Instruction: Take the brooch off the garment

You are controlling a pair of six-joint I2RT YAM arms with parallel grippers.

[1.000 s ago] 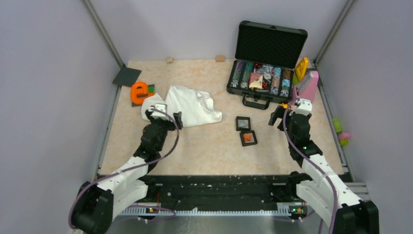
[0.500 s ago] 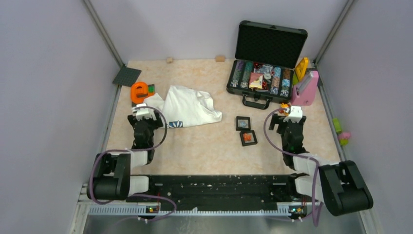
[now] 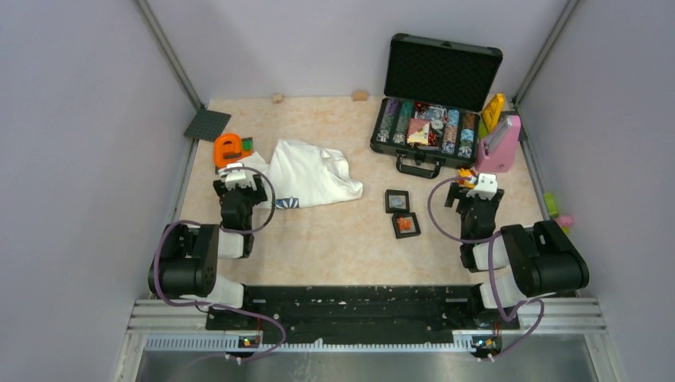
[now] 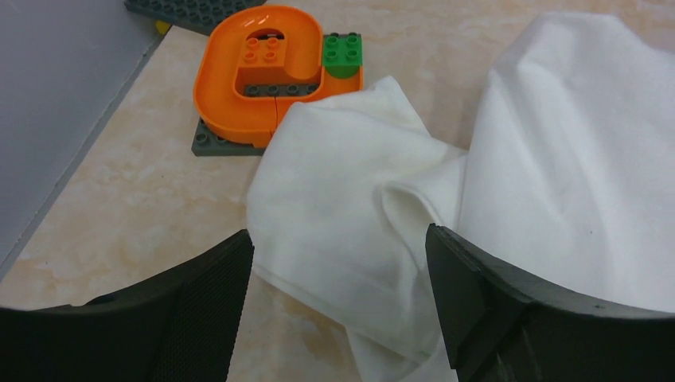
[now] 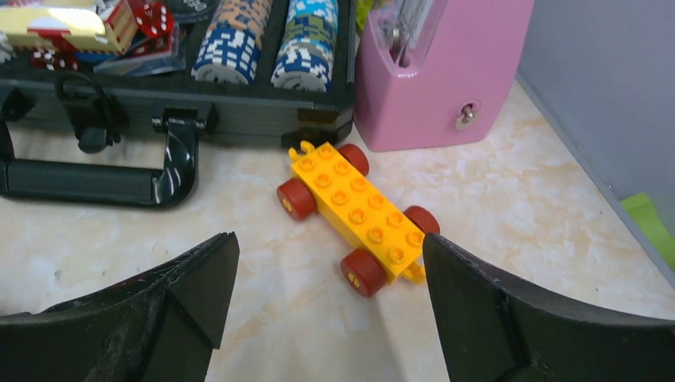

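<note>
Left arm at the shirt's edge, right arm by the yellow car, left gripper [image 4: 338, 243] and right gripper [image 5: 328, 247] spread wide, empty. Maybe the brooch [image 3: 406, 225] sat in the little box [image 3: 396, 232] right of the shirt; only resting seemed left.

**A:** The white shirt [image 3: 306, 173] is lying crumpled on the left half of the table [image 3: 334, 247], folds bunching up, its dark blue patch [image 3: 287, 202] showing at the near edge.

**B:** And the brooch [image 3: 406, 225]?

**A:** It's sitting as a tiny orange-red speck in a small black box [image 3: 395, 228], well apart from the shirt.
</note>
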